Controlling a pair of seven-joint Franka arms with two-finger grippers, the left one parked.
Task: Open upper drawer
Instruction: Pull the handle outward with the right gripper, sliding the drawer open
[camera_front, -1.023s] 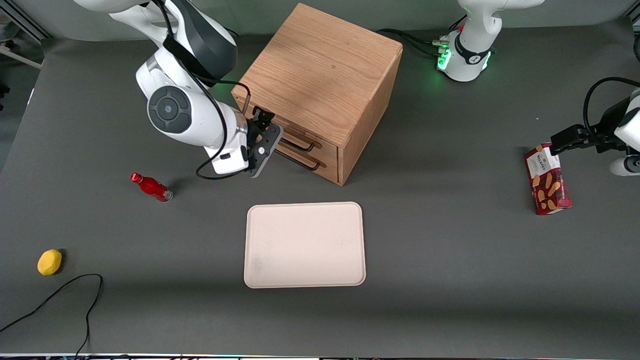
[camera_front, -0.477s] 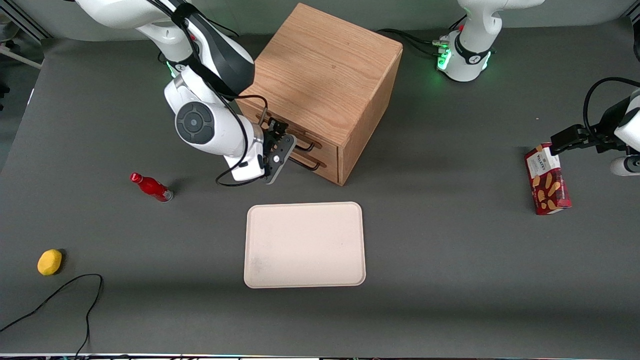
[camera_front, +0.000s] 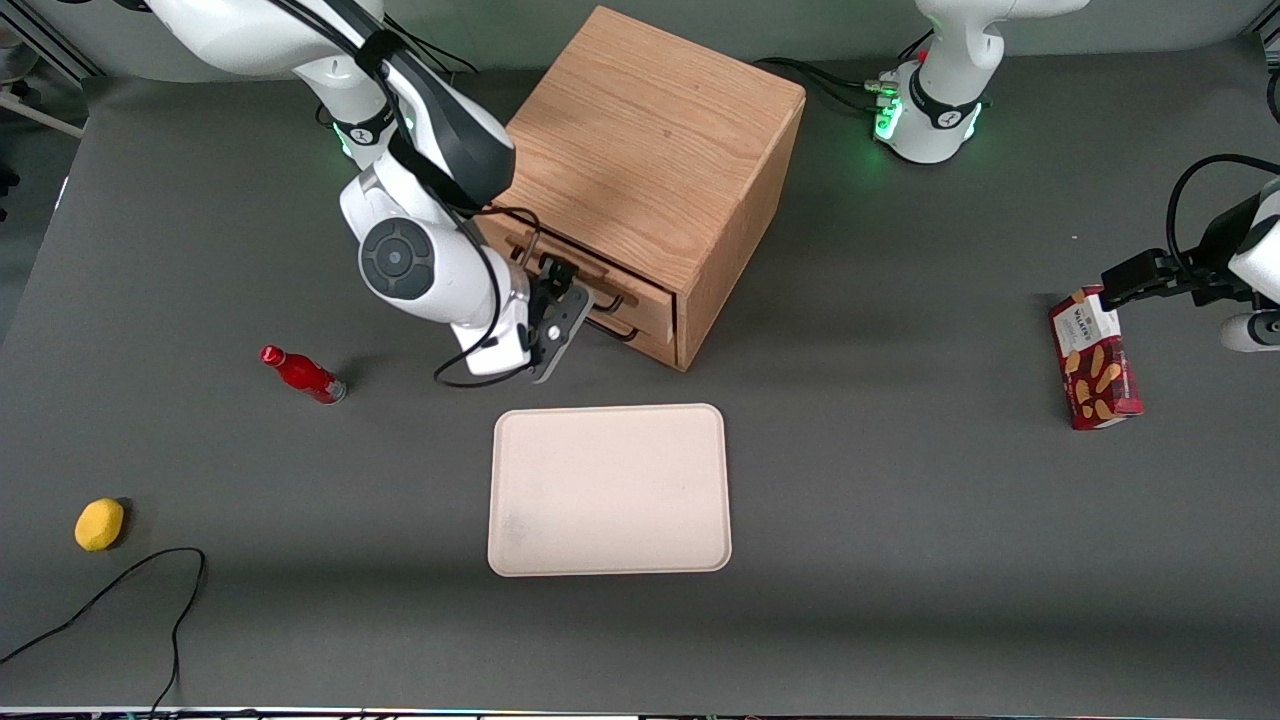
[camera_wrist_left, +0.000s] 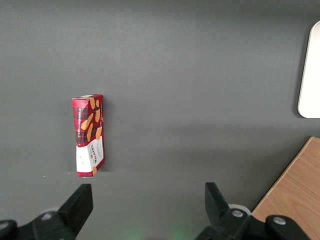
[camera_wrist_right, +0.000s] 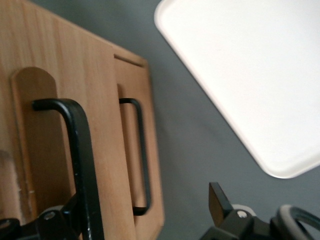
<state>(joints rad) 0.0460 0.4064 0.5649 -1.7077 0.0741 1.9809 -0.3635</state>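
Upper light-oak drawer (camera_front: 622, 290) with thin black bar handle (camera_wrist_right: 82, 165): topmost in the wooden cube cabinet (camera_front: 650, 140), apparently only a little way out.

Faces the working arm, with the right gripper (camera_front: 556, 278) at its front, jaws spread wide and straddling the bar, not clenched. Risks slipping off if pulled like this, the bar lying close against one finger (camera_wrist_right: 74, 206) only. Could also drag or twist the whole cabinet with an off-line pull. Matching lower drawer (camera_front: 645, 338) just beneath; pale rectangular tray (camera_front: 610, 490) nearer the front camera.

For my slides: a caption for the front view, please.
Right arm's end effector at the upper drawer handle of the wooden cabinet.
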